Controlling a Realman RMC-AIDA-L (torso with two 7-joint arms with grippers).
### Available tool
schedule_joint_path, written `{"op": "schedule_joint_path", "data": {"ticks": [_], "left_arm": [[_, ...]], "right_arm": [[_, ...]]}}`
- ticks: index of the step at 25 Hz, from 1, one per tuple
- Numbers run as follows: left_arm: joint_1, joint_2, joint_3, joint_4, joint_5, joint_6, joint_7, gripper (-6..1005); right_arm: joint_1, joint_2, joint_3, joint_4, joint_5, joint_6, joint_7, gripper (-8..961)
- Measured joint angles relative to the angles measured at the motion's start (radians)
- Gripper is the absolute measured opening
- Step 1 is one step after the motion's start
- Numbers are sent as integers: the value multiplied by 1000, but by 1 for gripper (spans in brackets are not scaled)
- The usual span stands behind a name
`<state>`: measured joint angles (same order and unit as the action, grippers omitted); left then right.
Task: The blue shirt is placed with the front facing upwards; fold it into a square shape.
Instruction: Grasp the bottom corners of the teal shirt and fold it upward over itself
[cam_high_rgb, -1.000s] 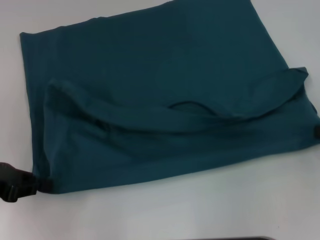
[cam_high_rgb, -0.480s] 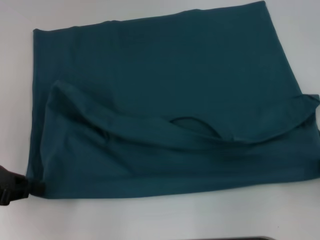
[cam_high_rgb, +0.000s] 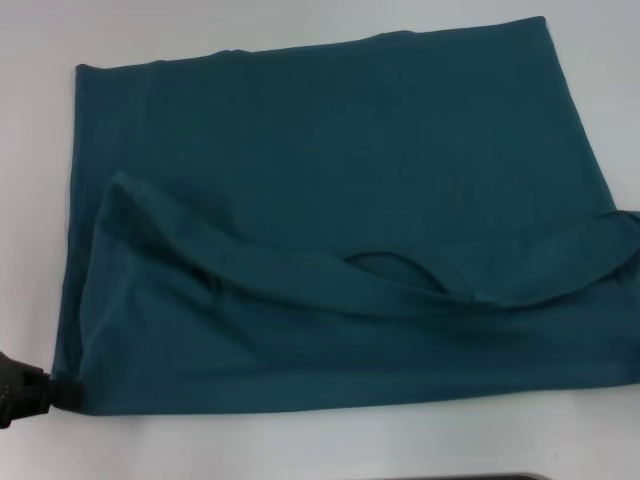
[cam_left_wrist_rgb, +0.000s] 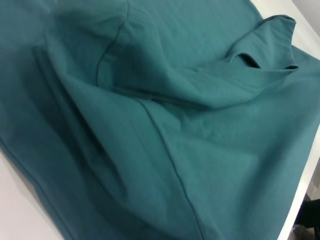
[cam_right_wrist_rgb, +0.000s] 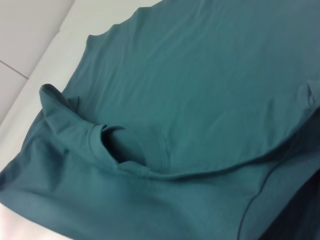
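Note:
The blue shirt lies on the white table, plain side up, with its collar end folded over the body. The neck opening shows along a loose, raised fold running across the middle. My left gripper sits at the shirt's near-left corner, its black tip closed on the cloth edge. The left wrist view holds mostly rumpled shirt with a sleeve seam. In the right wrist view the shirt and its collar fold fill most of the picture. My right gripper is out of view.
White table surface surrounds the shirt on the far side and along the near edge. A dark strip shows at the very front of the head view. A pale wall or panel stands beyond the table.
The shirt has slid toward me across the table, and its far edge is now fully in view. My left gripper moved nearer with the corner. The right gripper left the frame.

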<state>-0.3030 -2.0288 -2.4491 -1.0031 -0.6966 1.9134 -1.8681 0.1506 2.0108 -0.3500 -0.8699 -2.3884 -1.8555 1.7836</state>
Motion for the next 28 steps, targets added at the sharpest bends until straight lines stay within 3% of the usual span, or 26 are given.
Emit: {"op": "schedule_joint_path", "data": {"ticks": [8, 14, 22, 28], "left_arm": [[-1, 1, -19, 0, 3, 3, 0, 0], [-27, 1, -80, -7, -6, -25, 5, 0], [-119, 0, -244, -5, -9, -39, 32, 1], [-220, -13, -259, 28, -9, -163, 9, 1]], "right_arm": [[-1, -1, 31, 0, -2, -27, -14, 37], [42, -8, 75, 0, 3, -29, -12, 38], [172, -35, 152, 1, 6, -1, 12, 38], [290, -37, 149, 22, 7, 116, 62, 39]]}}
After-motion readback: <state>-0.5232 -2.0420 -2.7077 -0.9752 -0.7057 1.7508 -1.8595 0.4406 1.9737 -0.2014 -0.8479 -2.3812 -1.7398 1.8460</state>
